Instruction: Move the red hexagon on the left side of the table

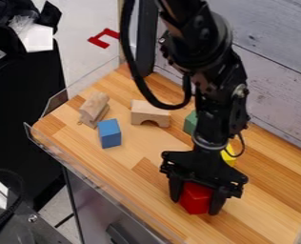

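Note:
The black gripper (195,206) hangs down over the lower right part of the wooden table. Between its two fingers is the red hexagon (195,196), with one finger against its left side and the other against its right side. The gripper's body covers the block's upper part. Whether the block touches the tabletop, I cannot tell.
On the wooden table (143,150) stand a blue block (109,133), a wooden arch (150,113) and a light wooden piece (95,109) at the left. Green (190,122) and yellow (228,155) blocks are partly behind the arm. A clear rim borders the left edge.

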`<move>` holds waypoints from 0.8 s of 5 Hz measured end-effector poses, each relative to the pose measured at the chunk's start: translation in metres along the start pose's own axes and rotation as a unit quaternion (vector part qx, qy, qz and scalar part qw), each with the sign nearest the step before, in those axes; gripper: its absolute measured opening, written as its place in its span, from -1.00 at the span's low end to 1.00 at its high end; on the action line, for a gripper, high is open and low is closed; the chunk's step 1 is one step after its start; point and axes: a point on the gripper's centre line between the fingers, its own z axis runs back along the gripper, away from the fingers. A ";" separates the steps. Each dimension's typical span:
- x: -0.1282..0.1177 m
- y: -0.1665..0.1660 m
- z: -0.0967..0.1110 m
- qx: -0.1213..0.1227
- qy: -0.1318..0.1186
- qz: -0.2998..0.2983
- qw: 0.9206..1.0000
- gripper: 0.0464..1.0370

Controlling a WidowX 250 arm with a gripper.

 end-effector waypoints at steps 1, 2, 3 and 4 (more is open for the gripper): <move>-0.001 0.001 0.004 0.001 -0.005 0.005 1.000 0.45; 0.000 0.000 0.022 0.001 -0.031 0.013 0.999 0.45; 0.003 0.003 0.044 0.001 -0.068 0.022 0.997 0.45; 0.006 0.000 0.056 -0.014 -0.093 0.007 0.996 0.45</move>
